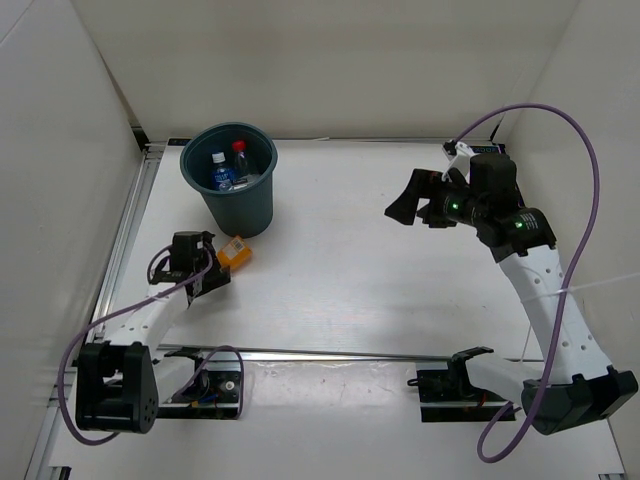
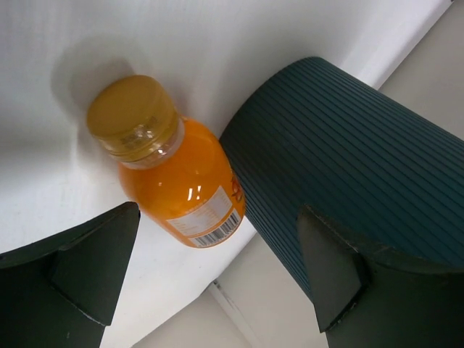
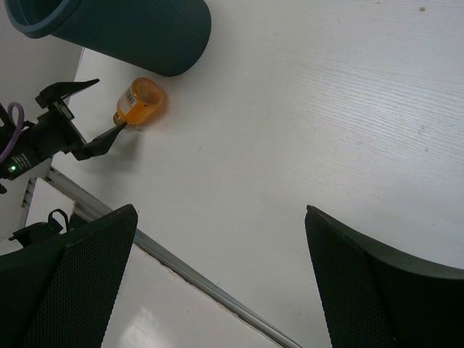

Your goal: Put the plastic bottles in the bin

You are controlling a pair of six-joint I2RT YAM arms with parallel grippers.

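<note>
- The bin (image 1: 228, 175) stands upright at the far left of the white surface (image 1: 380, 290), its open mouth facing up.
- Two of the plastic bottles stand inside it: the red-capped bottle (image 1: 240, 150) towards the back and the white-capped bottle (image 1: 220, 170) just beside it on the left.
- More clear plastic shows low in the bin, but it is too small to tell what it is.
- The orange bottle (image 1: 235, 253) is out on the surface, just beside the foot of the bin on the near side.
- It looks to lie on its side.
- In the left wrist view the orange bottle (image 2: 177, 181) shows its yellow cap at the upper left and its barcode label at the lower end, with the ribbed bin wall (image 2: 348, 167) close on its right.
- The left fingers (image 1: 210, 280) are low at the bottle and spread wide apart.
- The left wrist view shows the left fingers (image 2: 80, 268) on either side of the bottle's labelled end, with white surface or bin wall showing between each finger and the bottle, so nothing is clamped.
- From the right wrist view one tip of the left fingers (image 3: 109, 136) sits right at the orange bottle (image 3: 141, 101); whether it touches, I cannot tell.
- The right fingers (image 1: 403, 207) hang high over the right half of the surface, well apart from the bin and the bottles.
- The right fingers (image 3: 80, 283) are also spread wide and hold nothing.
</note>
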